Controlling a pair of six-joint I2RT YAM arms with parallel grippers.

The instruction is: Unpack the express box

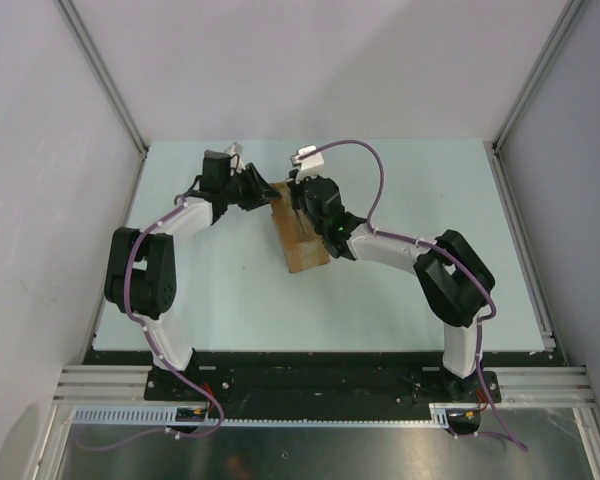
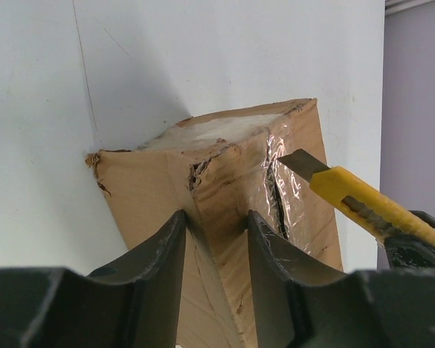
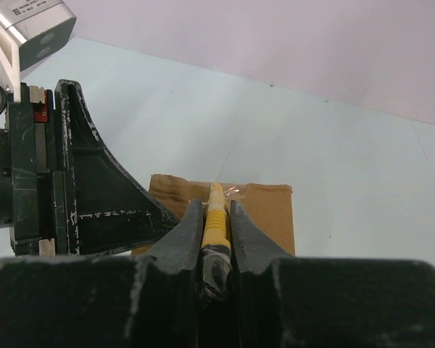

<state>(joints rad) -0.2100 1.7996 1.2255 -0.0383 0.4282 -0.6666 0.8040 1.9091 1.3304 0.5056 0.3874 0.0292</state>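
If driven too deep into the taped seam, could slice whatever sits inside, or snap the thin blade (image 2: 302, 164) on a sideways twist. Could also skid off the glossy tape (image 2: 286, 190) toward the left gripper (image 2: 217, 246), close beside the cut line. Might let the express box (image 1: 302, 243) swivel too, given a hold on just one softened corner.

Left gripper: part-closed, pinching a raised cardboard corner by the look of it. Right gripper (image 3: 216, 215): clamped tight on the utility knife (image 2: 370, 205), blade out, tip at the seam.

Box position: far-middle of the pale green table (image 1: 380, 300), between both arms, skewed to the edges.

Brown matte cardboard, frayed and ripped at the corners. Clear tape, crinkled, shiny, split by a dark slit. Slim ridged yellow plastic knife body; flat grey steel blade, angled tip. Dark, scuffed, curved fingers.
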